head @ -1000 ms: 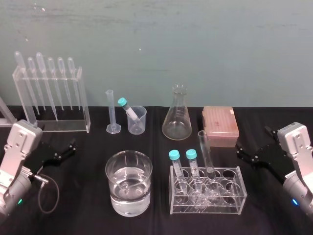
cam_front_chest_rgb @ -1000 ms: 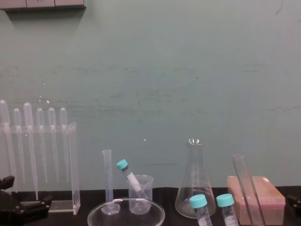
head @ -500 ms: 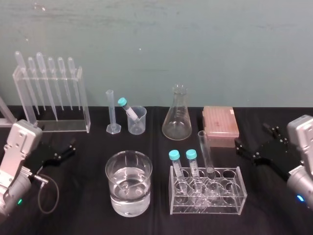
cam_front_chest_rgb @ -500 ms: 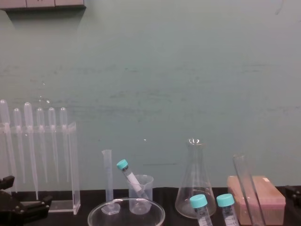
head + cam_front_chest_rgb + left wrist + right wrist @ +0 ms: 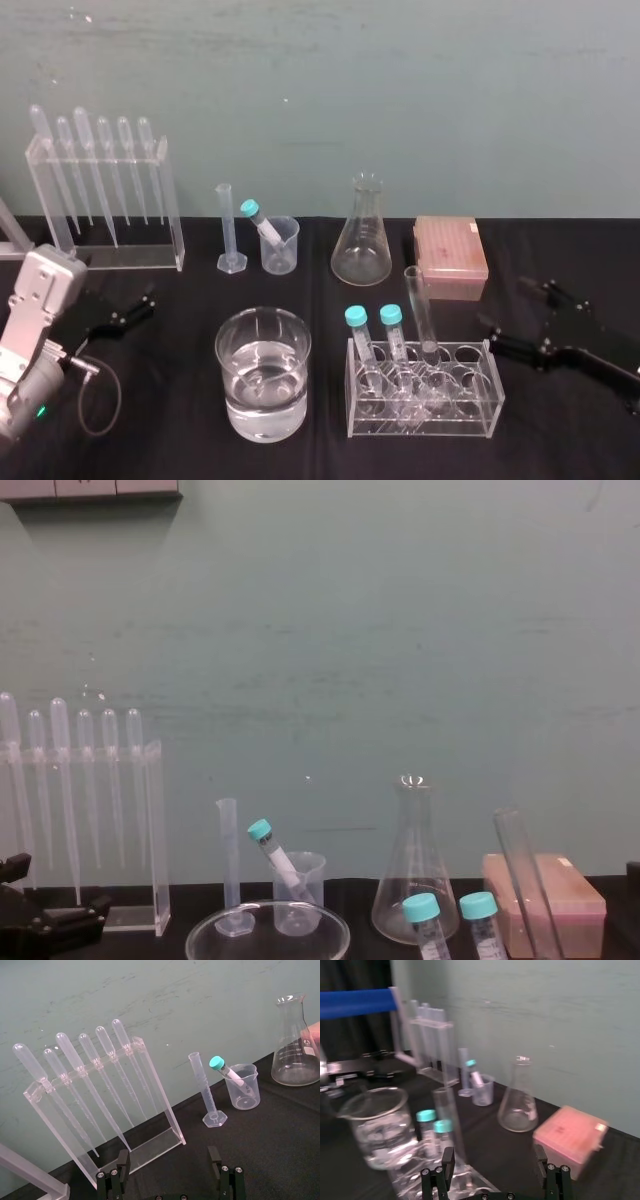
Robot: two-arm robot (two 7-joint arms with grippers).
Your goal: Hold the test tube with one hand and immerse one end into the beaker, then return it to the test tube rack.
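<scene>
Head view, the right gripper (image 5: pixel 503 313) hangs wide open and empty just right of the rack (image 5: pixel 475 405), where the test tube (image 5: pixel 418 310) stands leaning; right wrist view, spread jaws face that test tube; left wrist view, the left gripper (image 5: pixel 168 1160) sits open, empty.

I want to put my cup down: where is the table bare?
Bare cloth lies between the left gripper and the water bowl, and in the strip behind that bowl, before the small cup. It is crowded around the rack, pink box and right gripper.
</scene>
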